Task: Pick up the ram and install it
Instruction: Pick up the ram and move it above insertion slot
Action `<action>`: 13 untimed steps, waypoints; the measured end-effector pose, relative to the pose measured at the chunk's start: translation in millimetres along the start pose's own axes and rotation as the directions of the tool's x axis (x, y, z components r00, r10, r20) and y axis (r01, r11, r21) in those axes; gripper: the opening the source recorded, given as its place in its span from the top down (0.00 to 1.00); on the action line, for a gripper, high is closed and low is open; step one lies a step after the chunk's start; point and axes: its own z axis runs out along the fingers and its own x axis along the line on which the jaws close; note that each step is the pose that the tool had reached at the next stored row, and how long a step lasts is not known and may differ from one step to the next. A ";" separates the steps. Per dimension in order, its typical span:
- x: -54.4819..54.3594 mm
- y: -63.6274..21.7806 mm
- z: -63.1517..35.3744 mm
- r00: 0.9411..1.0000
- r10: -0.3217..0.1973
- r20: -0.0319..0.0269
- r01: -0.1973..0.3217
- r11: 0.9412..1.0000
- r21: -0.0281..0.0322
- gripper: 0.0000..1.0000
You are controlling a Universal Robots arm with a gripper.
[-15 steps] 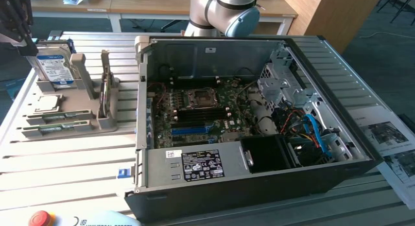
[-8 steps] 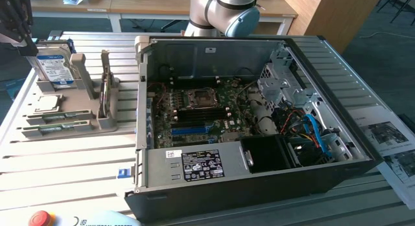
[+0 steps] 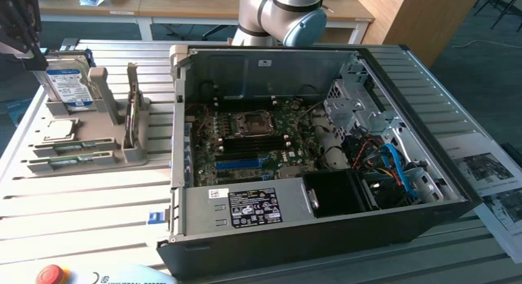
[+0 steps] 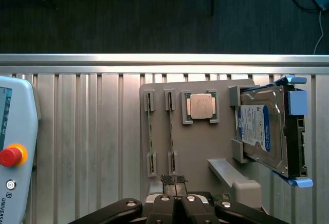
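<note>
On the bench [image 3: 82,204] a tray [image 3: 110,128] lies at the exterior view's left of the computer case [image 3: 326,235], carrying the hard drive [image 3: 65,82] rearmost, the processor [image 3: 58,130] before it (the ram [image 3: 80,146] foremost).

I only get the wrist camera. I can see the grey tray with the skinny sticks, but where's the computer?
Observer: An open black computer case stands beside the tray, on the exterior view's right.
Operator: Can you see inside it?
Observer: Yes, its side is off and the green motherboard lies bare.
Operator: Is the chip spot full?
Observer: The square processor socket looks empty.
</note>
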 end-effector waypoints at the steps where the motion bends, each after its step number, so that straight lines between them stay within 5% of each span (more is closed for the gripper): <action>1: 0.0 0.0 0.0 1.000 0.000 0.000 0.000 1.000 0.000 0.90; 7: 0.0 0.0 0.0 1.000 0.000 0.000 0.000 1.000 0.000 0.89; 11: 0.0 0.0 0.0 1.000 0.000 0.000 0.000 1.000 0.000 0.70; 13: 0.0 0.0 0.0 1.000 0.000 0.000 0.000 1.000 0.000 0.70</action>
